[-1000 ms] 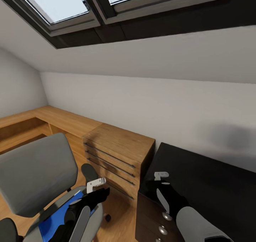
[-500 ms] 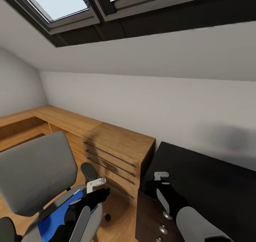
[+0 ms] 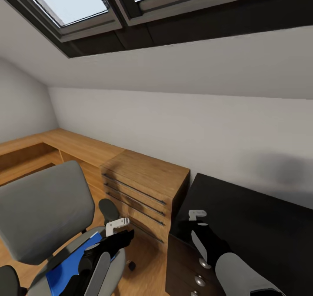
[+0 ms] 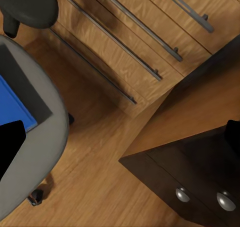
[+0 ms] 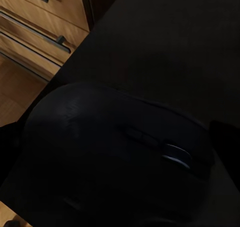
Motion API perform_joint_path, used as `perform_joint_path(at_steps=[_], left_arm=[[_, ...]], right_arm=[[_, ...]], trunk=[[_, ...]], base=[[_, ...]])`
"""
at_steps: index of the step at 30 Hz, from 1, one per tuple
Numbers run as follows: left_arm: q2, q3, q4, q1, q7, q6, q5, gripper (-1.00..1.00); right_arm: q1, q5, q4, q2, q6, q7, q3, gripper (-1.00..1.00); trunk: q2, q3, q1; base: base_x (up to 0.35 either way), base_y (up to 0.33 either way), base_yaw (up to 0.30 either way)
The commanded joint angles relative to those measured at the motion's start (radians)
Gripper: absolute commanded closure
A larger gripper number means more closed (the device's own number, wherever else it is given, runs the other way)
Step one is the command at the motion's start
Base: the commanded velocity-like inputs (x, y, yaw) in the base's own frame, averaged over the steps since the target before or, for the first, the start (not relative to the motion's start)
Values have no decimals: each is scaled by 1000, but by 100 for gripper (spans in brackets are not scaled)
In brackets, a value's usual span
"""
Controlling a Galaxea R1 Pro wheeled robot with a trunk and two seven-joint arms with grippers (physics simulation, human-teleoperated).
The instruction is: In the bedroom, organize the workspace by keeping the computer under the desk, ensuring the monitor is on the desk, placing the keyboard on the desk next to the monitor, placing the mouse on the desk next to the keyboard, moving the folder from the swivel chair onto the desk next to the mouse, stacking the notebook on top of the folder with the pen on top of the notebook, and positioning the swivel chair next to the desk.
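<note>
Black mouse (image 5: 120,152) fills the right wrist view, apparently clamped between the right gripper's (image 3: 196,226) fingers above the glossy worktop (image 3: 256,226), likely for placing; contact itself is lost in the dark. Blue folder (image 3: 69,267) lies on the swivel chair (image 3: 43,213); left gripper (image 3: 116,231) hovers to the right of it, fingers wide open and empty.

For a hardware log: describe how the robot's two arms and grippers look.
Both arms have pale grey forearm shells leading into glossy black wrist housings. The left gripper and right gripper each carry a small white bracket at the tip. No cables or markings are visible.
</note>
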Motion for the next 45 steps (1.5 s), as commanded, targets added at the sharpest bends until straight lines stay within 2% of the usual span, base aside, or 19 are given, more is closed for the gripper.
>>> perform_joint_path(at_steps=[1, 5, 6, 29, 35, 41, 42, 45], left_arm=[[0, -1, -1, -1, 10, 2, 11, -100], [0, -1, -1, -1, 10, 2, 11, -100], [0, -1, -1, -1, 10, 2, 11, -100], [0, 0, -1, -1, 10, 2, 10, -100], [0, 0, -1, -1, 10, 2, 9, -100], [0, 0, 0, -1, 10, 2, 9, -100], [0, 1, 0, -1, 10, 2, 9, -100], [0, 1, 1, -1, 10, 2, 9, -100]], right_arm=[[0, -3, -2, 0, 6, -6, 6, 100], [0, -3, -2, 0, 6, -6, 6, 100], [0, -3, -2, 0, 6, -6, 6, -100], [0, -3, -5, 0, 4, -5, 11, -100], [1, -5, -59, -2, -3, -3, 9, -100], [24, -6, -198, -1, 13, -5, 8, -100], [74, -6, -309, -1, 65, -5, 8, -100], [119, -7, -421, -1, 130, -6, 7, -100]], trunk=[[-1, -1, 0], [-1, -1, 0], [-1, -1, 0], [-1, -1, 0], [-1, -1, 0], [-1, -1, 0], [-1, -1, 0], [-1, -1, 0]], base=[[0, 0, 0], [0, 0, 0], [0, 0, 0], [0, 0, 0], [0, 0, 0], [0, 0, 0], [0, 0, 0], [0, 0, 0]])
